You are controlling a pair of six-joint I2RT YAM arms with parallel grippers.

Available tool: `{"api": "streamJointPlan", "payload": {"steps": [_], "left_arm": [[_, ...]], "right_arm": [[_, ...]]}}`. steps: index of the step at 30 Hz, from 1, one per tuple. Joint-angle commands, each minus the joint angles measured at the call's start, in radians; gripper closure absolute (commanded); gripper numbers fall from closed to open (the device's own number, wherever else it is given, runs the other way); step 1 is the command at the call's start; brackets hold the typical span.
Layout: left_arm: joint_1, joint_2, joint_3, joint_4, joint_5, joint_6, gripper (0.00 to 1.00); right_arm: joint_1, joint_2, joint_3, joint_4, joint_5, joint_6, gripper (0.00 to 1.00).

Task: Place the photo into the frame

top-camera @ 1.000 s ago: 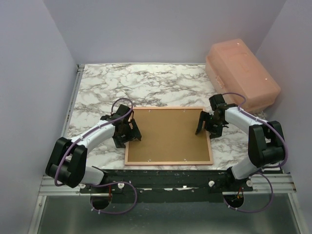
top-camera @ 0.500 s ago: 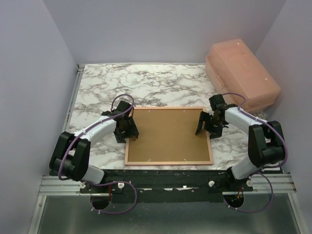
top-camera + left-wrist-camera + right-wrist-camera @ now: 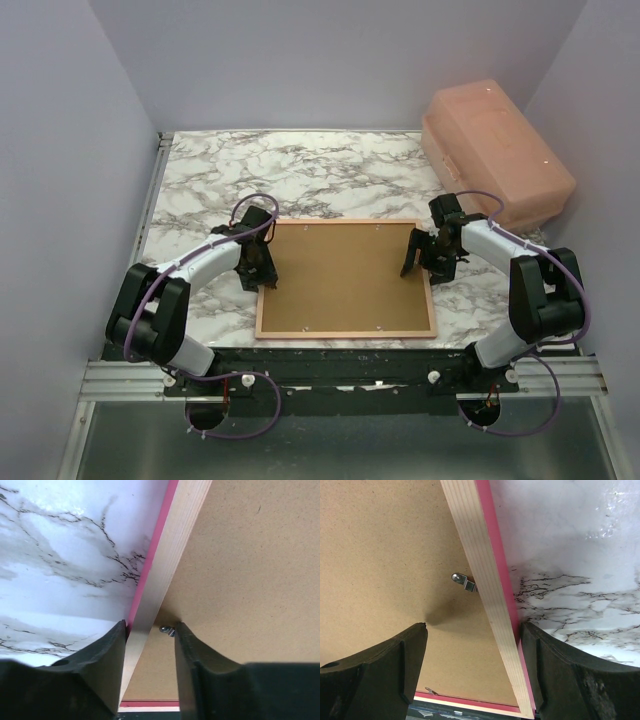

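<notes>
The frame [image 3: 345, 334] lies face down in the middle of the marble table, tan back up, with a brown backing board [image 3: 340, 275] inside it. The photo is hidden. My left gripper [image 3: 260, 266] straddles the frame's left rail [image 3: 170, 560]. One finger [image 3: 107, 650] is against the pink outer side. The other stands on the backing board [image 3: 250, 555] by a small metal tab [image 3: 167, 630], with a gap left. My right gripper [image 3: 418, 262] stands wide open astride the right rail [image 3: 480, 565], near another tab [image 3: 462, 581].
A closed peach plastic box [image 3: 495, 150] sits at the back right corner, just behind the right arm. Grey walls close in the table on the left, back and right. The frame's near rail lies close to the table's front edge.
The left gripper's jaws have narrowed around the frame's left rail, and the left forearm has swung slightly towards the back. The right arm and the frame have not moved.
</notes>
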State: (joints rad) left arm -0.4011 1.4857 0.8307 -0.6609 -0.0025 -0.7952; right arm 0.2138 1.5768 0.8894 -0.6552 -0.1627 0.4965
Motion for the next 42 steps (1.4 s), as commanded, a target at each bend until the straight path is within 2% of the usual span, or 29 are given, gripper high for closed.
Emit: {"api": "streamJointPlan", "payload": {"steps": [1,11,22,28,30,31,32,34,37,42], "left_arm": [[-0.010,0.020,-0.001,-0.022,-0.014,0.040,0.68],[-0.031,0.003,-0.032,-0.056,-0.019,0.062,1.00],[-0.047,-0.106,-0.015,-0.154,-0.102,0.090,1.00],[-0.056,-0.098,-0.011,-0.150,-0.113,0.109,1.00],[-0.056,-0.097,-0.003,-0.149,-0.108,0.109,0.82],[-0.056,-0.102,0.000,-0.144,-0.099,0.108,0.65],[-0.056,-0.112,0.003,-0.139,-0.089,0.108,0.55],[-0.056,-0.128,0.010,-0.128,-0.071,0.102,0.41],[-0.055,-0.142,0.017,-0.121,-0.065,0.093,0.33],[-0.055,-0.102,0.034,-0.127,-0.096,0.096,0.33]], "right_arm": [[0.005,0.032,-0.042,0.026,-0.075,0.013,0.19],[0.004,0.032,-0.042,0.029,-0.081,0.014,0.18],[0.004,0.035,-0.044,0.039,-0.087,0.017,0.19],[0.004,0.039,-0.047,0.043,-0.093,0.020,0.18],[0.004,0.037,-0.047,0.042,-0.092,0.018,0.18],[0.004,0.036,-0.047,0.040,-0.089,0.018,0.18],[0.004,0.035,-0.047,0.040,-0.089,0.019,0.18],[0.005,0.035,-0.047,0.039,-0.087,0.017,0.18],[0.004,0.036,-0.050,0.039,-0.088,0.017,0.19],[0.004,0.038,-0.055,0.040,-0.090,0.017,0.18]]}}
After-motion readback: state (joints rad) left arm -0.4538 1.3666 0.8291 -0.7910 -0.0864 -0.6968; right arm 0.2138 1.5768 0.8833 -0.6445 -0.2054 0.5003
